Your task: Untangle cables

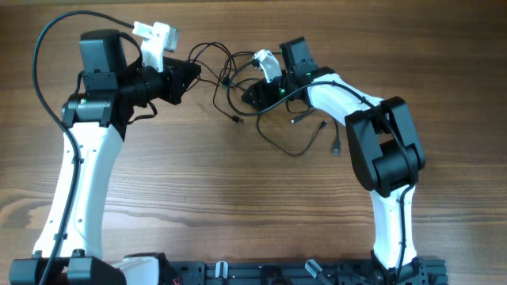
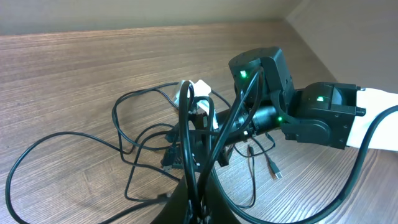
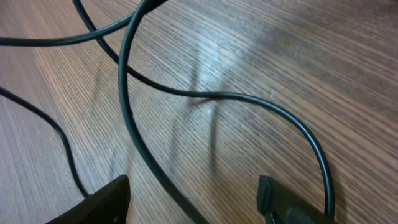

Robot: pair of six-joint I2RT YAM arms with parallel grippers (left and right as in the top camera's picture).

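Black cables (image 2: pixel 186 118) lie in a loose snarl toward the far middle of the wooden table (image 1: pixel 238 206), strung between the two arms. From where I stand the job looks barely begun. Loops cross one another near the centre, a few plug ends (image 1: pixel 335 148) trail out to the near right, and no single wire lies clear of the rest. The left gripper (image 1: pixel 188 77) comes in from the left with its jaws closed tight on a couple of strands at the left edge of the bunch. The right gripper (image 3: pixel 193 208) sits over the right side of the heap with its jaws standing apart. One strand runs across the wood between its fingers (image 3: pixel 106 202), but nothing is pinched. What is left, I'd judge, is nearly everything: pulling the crossings apart and laying each wire out on its own. From above I get the whole spread and how far the loose ends reach, but I can't read either set of jaws. The left wrist camera shows the pinched strands rising right at its tips, with the right arm (image 2: pixel 280 106) nosed into the tangle beyond. Only the right wrist camera shows the gap between its fingers and the slack wire lying flat there.
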